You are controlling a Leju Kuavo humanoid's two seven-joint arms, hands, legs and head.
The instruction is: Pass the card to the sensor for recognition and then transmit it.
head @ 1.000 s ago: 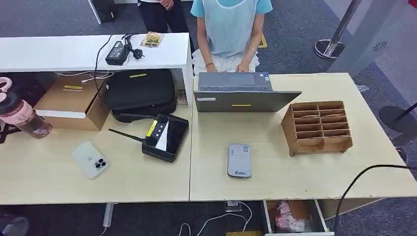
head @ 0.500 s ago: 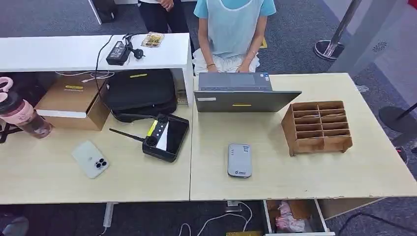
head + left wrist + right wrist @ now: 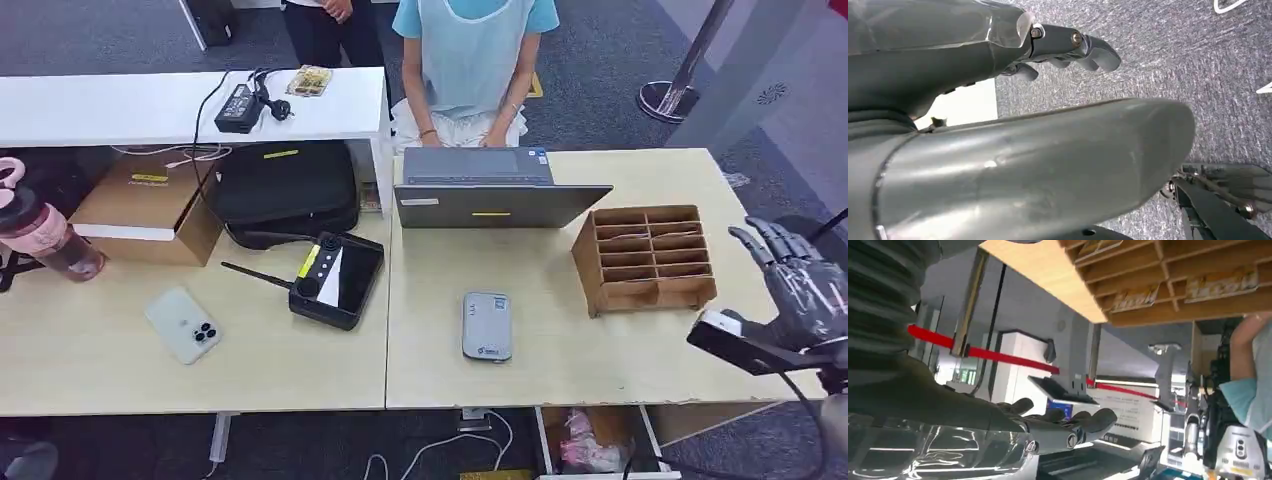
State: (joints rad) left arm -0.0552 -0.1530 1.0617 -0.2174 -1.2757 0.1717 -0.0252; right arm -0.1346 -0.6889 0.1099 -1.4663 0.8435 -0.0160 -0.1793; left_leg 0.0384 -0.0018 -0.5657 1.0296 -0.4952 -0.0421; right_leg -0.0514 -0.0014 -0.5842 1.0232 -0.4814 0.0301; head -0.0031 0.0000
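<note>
Since half a second ago the right hand [image 3: 800,290] has come down into the head view at the right end of the desk [image 3: 560,370]; nothing on the desk has shifted. Its fingers are apart and straight, holding nothing.

Cards sit in the slots of the wooden card rack [image 3: 650,258]; the right wrist view shows printed yellowish cards [image 3: 1135,297] in several compartments. None has been drawn yet.

Right hand: just beside the rack, on its outer side, not touching it. Grey card sensor [image 3: 487,326]: flat on the desk, on the rack's other side, nearer the desk's front edge, with bare desk between. Laptop [image 3: 495,195]: behind the rack and to that same side, a person [image 3: 470,50] seated behind it.

Left hand [image 3: 1068,45]: hangs over grey carpet, fingers open, nothing visibly held.

Progress, as I judge it: very start. Reach toward the rack is under way. Left to do: pick a card, present it over the sensor, then hand it on.
</note>
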